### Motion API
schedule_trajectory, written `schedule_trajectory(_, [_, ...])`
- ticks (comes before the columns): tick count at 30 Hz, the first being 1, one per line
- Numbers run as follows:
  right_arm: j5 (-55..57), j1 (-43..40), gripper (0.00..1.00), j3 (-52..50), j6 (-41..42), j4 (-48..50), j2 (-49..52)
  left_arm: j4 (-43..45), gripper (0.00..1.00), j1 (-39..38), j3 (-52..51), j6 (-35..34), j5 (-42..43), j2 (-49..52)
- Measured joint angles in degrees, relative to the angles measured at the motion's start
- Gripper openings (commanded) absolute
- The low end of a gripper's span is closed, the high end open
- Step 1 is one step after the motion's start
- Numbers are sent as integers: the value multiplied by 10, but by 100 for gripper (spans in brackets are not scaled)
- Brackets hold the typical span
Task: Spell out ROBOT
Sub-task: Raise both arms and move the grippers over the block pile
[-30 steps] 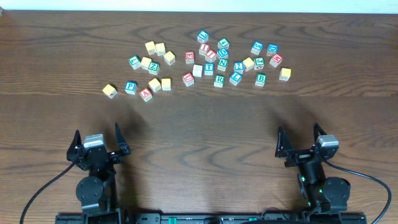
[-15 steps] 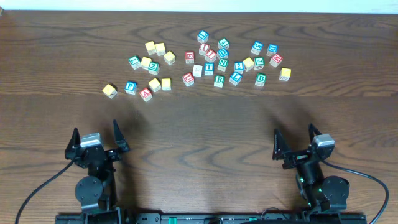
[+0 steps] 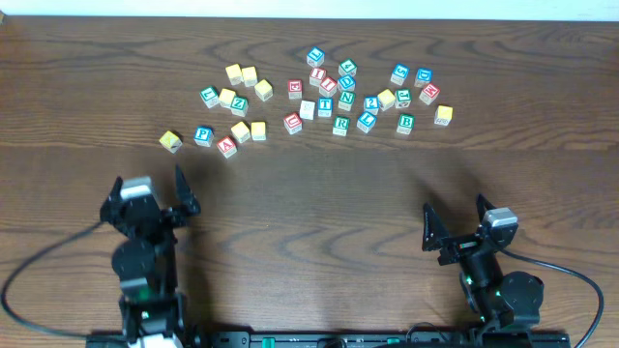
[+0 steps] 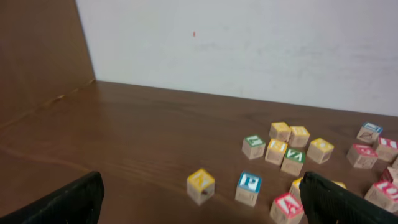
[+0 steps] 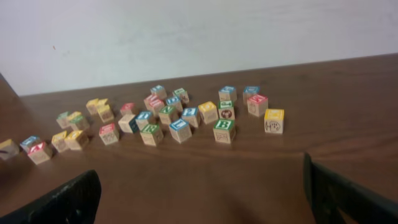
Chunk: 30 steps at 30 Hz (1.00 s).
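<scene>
Moved: the left gripper (image 3: 149, 184) has advanced up the table toward the cubes, and the right gripper (image 3: 453, 215) has barely moved.
Left claw: fingers spread wide, holding nothing.
Right claw: fingers spread wide, empty.
R cube (image 3: 340, 125): front edge of the scatter, between the two claws and well apart from both.
T cube (image 3: 326, 105): just behind the R cube, to its left.
B cube (image 3: 406, 123): ahead of the right claw, well apart.
Left-end yellow cube (image 3: 170, 142): the cube nearest the left claw, not touching it.
Right-end yellow cube (image 3: 443, 115): near the B cube.
</scene>
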Motion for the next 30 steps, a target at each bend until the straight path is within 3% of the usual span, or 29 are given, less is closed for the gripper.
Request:
schedule_trajectory(11, [-4, 0, 99, 75, 0, -48, 75, -29, 99, 0, 195, -6, 81, 176])
schedule_trajectory(21, [-7, 0, 99, 211, 0, -64, 285, -101, 99, 0, 258, -12, 97, 188])
schedule_trajectory(30, [-11, 0, 99, 388, -55, -160, 469, -222, 99, -1, 361, -12, 102, 228])
